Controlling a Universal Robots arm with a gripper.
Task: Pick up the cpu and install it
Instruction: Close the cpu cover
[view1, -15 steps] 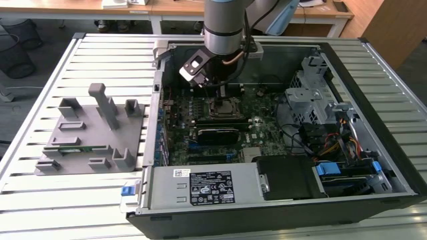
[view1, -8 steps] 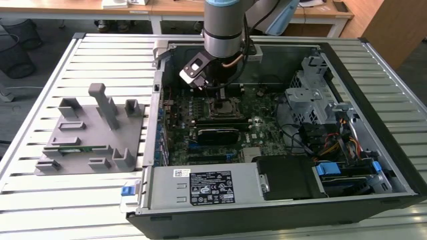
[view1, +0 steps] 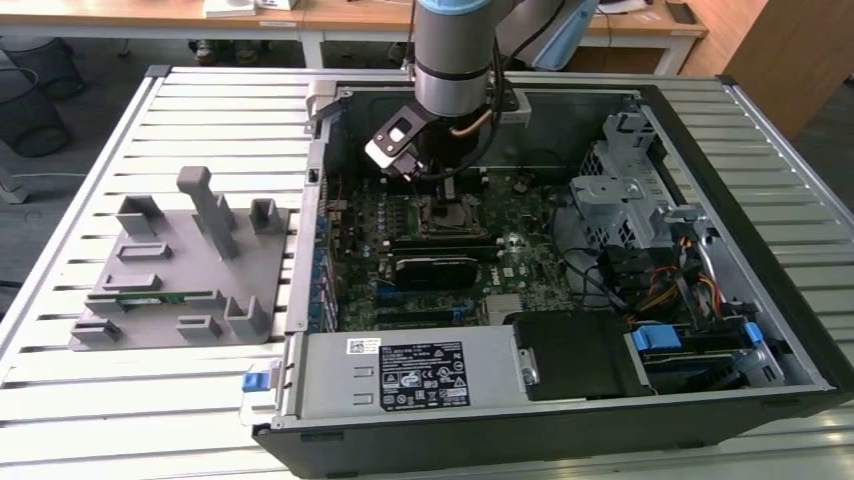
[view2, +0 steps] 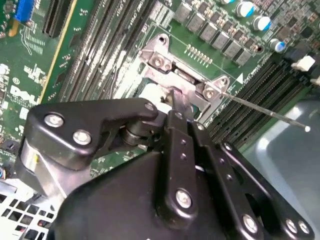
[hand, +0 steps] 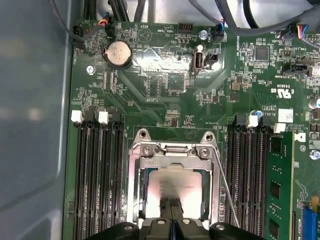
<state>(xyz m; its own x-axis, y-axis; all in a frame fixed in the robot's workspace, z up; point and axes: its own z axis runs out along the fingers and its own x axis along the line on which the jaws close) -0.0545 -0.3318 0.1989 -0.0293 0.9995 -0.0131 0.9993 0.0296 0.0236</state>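
Shiny metal cpu, bright steel socket frame, matt black gripper.

An open computer case lies on a slatted metal bench. Inside the case, a green motherboard carries a round coin battery and black memory slots; one green memory stick is seated. A grey drive cage stands toward the exterior view's right. A grey plastic fixture rests on the bench beside the case, at the exterior view's left. Wooden desks stand behind.

slatted metal table | carries: open computer case, grey fixture
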